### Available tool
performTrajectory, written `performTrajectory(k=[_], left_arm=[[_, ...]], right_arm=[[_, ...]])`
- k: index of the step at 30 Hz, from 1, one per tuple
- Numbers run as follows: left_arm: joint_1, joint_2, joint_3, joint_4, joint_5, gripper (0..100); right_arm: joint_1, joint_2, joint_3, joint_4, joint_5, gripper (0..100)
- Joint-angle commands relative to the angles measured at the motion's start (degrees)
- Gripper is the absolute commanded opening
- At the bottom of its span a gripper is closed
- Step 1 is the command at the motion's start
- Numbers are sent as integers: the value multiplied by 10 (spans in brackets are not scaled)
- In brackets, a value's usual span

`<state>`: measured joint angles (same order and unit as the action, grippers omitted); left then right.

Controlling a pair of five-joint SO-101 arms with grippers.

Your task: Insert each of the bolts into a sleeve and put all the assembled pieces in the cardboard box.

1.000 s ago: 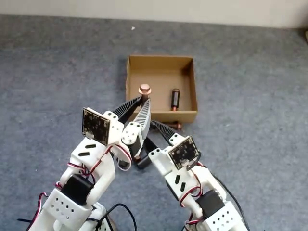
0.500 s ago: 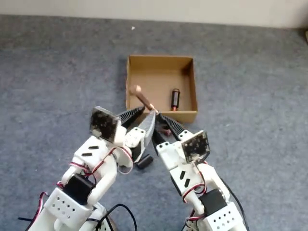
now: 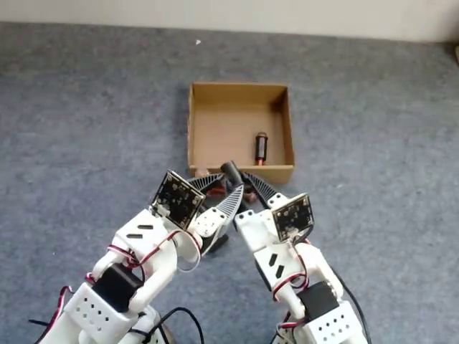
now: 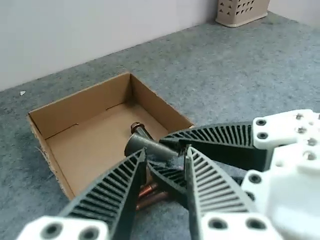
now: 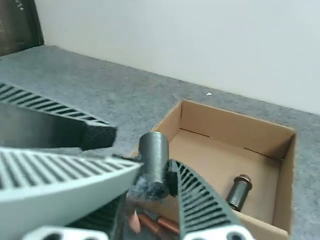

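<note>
You pinch the dark sleeve (image 5: 153,152) in your right gripper (image 5: 156,176), just beside the cardboard box (image 5: 230,127), probably so a bolt can enter it; if the left gripper (image 4: 164,155) grips anything, I cannot tell.

**Colour and pattern record: bench, box, fasteners, pincers**
Bench (image 3: 86,107): grey, mottled nap throughout. Cardboard box (image 3: 237,97): plain tan-brown. Sleeve (image 3: 231,170): dark grey, near black, matt. Loose bolts (image 4: 150,195): copper. Assembled piece (image 3: 261,147) in box: dark body, copper head. Left pincer (image 4: 165,152) and right pincer (image 5: 156,170): black fingers with ribbed pattern, on white bodies. Arm shells (image 3: 143,244): white. Wiring (image 3: 183,247): red and white. Wrist boards (image 3: 177,199): black, speckled. Far wall (image 3: 287,14): off-white. Basket (image 4: 240,10): beige, perforated.
</note>
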<state>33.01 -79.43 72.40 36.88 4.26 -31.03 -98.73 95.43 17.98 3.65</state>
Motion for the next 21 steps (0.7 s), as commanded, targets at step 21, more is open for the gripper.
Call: performTrajectory(k=[21], left_arm=[[-152, 160, -208, 208, -10, 151]], right_arm=[[123, -5, -22, 75, -9, 4]])
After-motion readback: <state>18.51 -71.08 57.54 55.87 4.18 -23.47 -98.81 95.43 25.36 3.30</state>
